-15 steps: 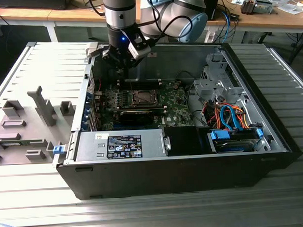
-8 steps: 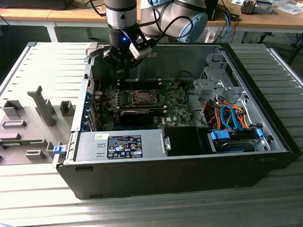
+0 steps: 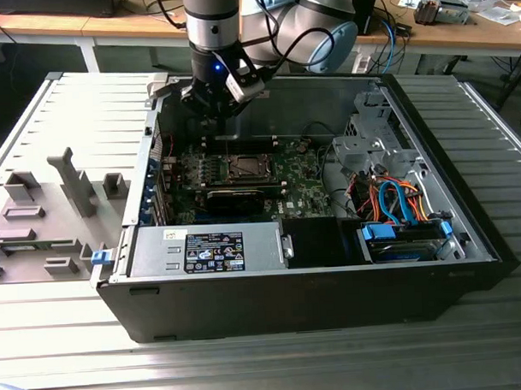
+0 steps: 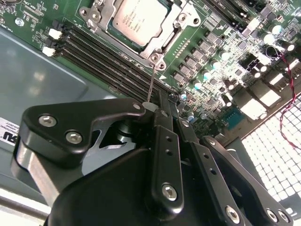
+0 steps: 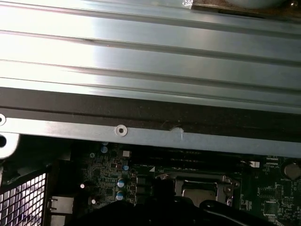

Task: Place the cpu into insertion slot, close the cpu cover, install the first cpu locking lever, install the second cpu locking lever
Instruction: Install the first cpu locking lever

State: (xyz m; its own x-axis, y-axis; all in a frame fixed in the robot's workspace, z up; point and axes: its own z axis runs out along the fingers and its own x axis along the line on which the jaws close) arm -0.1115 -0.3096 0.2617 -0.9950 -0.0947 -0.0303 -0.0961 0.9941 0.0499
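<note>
The exterior view takes in the whole black, open-sided computer case (image 3: 315,279) lying on a ribbed grey metal table (image 3: 472,359), with the black two-fingered gripper (image 3: 216,104) hanging above the green circuit board (image 3: 307,193) near the case's far wall, toward the exterior view's left. The second wrist view looks closely past the gripper's black fingers (image 4: 162,141) at the small flat square cpu with its silvery-grey metal top (image 4: 139,20); it sits in the square insertion slot (image 4: 162,44), framed by the thin silvery cpu cover (image 4: 104,13). A thin wire lever (image 4: 151,82) runs from the socket corner toward the fingertips. The first wrist view adds the grey ribbed table and the case's dark edge (image 5: 150,115), with the socket (image 5: 200,188) below.

The socket lies between long black memory slots (image 4: 101,59) and rows of small components, so room around it is tight.

The fingers appear drawn together; whether they pinch the lever I cannot tell
</note>
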